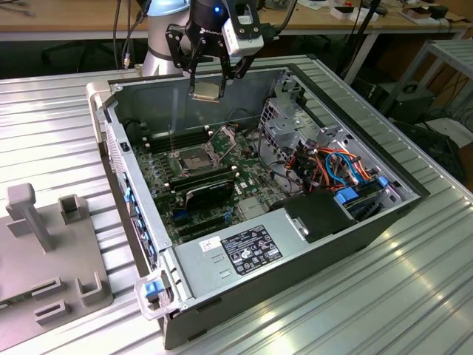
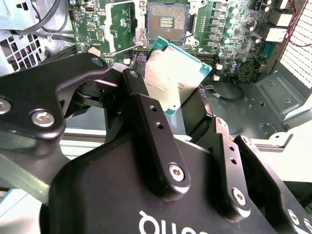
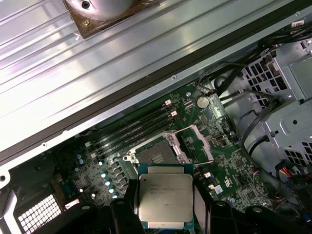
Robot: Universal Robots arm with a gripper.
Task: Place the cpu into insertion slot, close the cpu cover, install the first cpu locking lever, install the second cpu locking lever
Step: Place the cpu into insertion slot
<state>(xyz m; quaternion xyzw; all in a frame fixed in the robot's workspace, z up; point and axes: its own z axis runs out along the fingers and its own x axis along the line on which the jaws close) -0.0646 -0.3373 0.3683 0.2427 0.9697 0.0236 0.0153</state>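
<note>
Hovering over the open case, the gripper (image 1: 207,83) clamps the cpu (image 1: 206,91) by its edges. In the exterior view the insertion slot (image 1: 191,159) sits bare at its six o'clock, with the cpu cover (image 1: 224,140) raised at the slot's two o'clock. Seating, closing and locking are all yet to do.

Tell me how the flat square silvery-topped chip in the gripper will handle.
The flat square silvery-topped chip looks rigid and probably light: a thin plate held by its edges in the gripper. Its smooth metal top suggests it could slip.
</note>
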